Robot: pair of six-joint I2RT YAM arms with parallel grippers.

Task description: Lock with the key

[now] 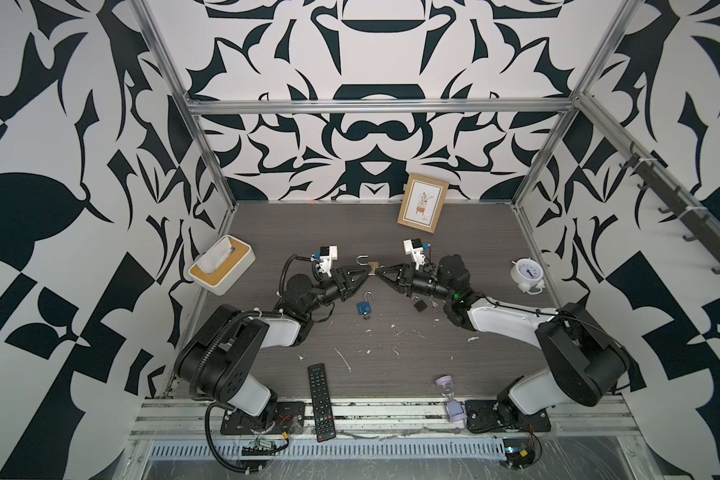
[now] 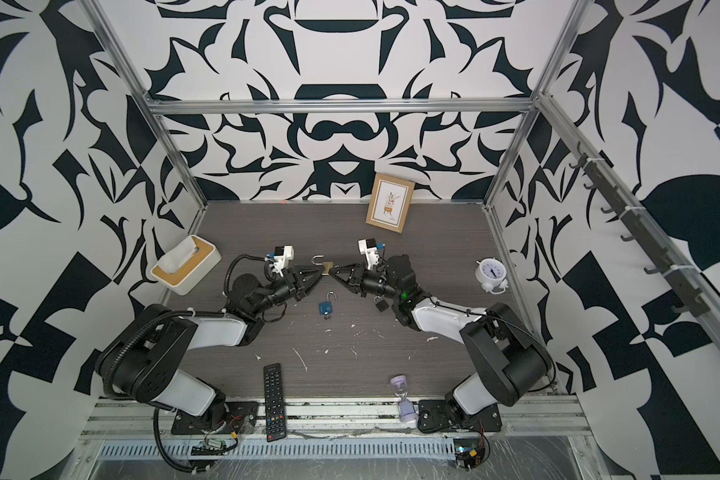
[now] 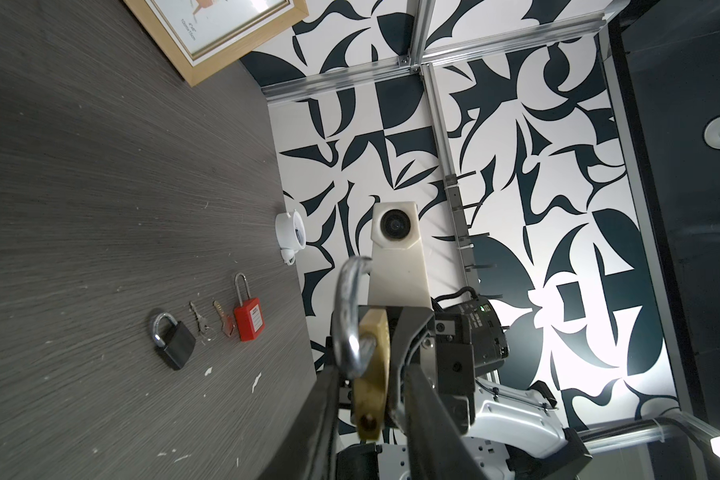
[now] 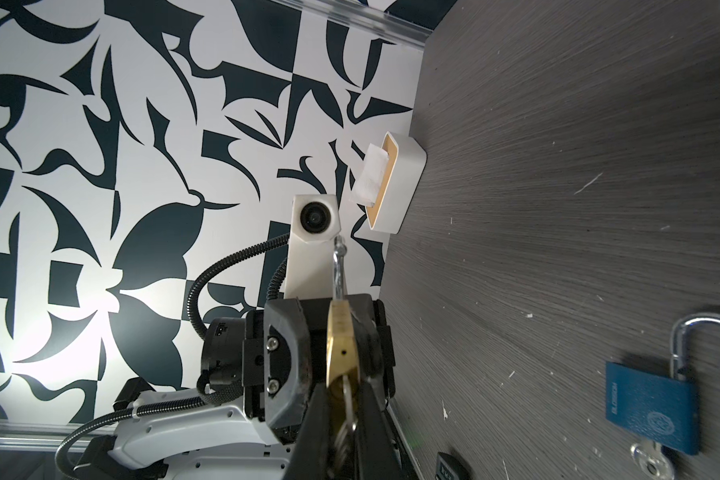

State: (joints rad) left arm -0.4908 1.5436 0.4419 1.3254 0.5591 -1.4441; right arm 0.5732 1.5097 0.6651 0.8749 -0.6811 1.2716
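Tightly, right gripper (image 1: 378, 272) around key (image 4: 346, 401) in padlock (image 4: 341, 336)

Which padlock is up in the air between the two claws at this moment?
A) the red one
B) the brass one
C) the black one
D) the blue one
B: the brass padlock is off the table, between the left claw and the right claw, which pinches its key. The blue padlock, black padlock and red padlock all lie on the table.
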